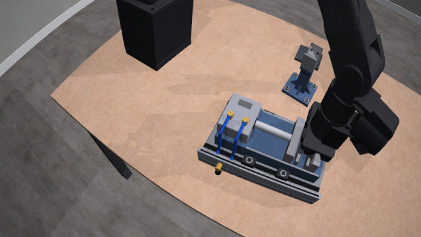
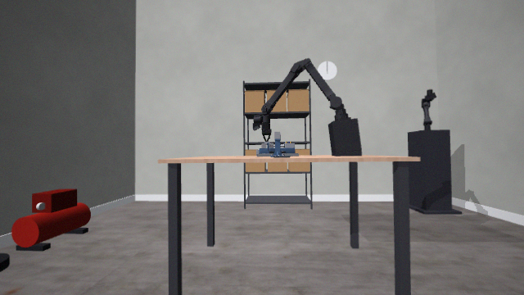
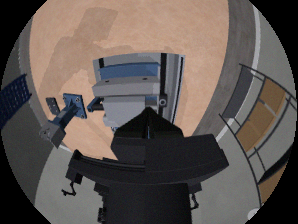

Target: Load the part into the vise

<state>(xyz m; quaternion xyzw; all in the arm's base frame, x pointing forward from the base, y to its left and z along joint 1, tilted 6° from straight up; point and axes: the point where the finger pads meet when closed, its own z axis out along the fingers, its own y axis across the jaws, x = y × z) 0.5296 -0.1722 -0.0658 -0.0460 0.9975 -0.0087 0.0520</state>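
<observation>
1. Table [image 1: 184, 125] [image 2: 286, 159] [image 3: 155, 30]: under the vise [image 1: 274, 145] [image 2: 263, 152] [image 3: 127, 70].
2. Shelf [image 2: 277, 86] [image 3: 237, 92]: across the room, well behind the vise from where I stand.
3. Arm [image 1: 352, 72] [image 2: 282, 88]: bent high, reaching down over the vise.
4. Compressor [image 2: 57, 225]: red, on the floor, well apart from the vise, off to my left.
5. Stand [image 1: 305, 80] [image 2: 277, 143] [image 3: 65, 117]: blue post and foot, grey head, near the vise.
6. Gripper [image 1: 309, 152] [image 2: 266, 141] [image 3: 148, 110]: pointing down at the vise's open end, fingers clenched together, nothing grasped.
7. Part [image 3: 125, 110]: looks to be the light grey block in the vise, next to the two-holed bar [image 3: 125, 87]. Partly behind the gripper; can't tell slot direction or whether it touches the work stop.
</observation>
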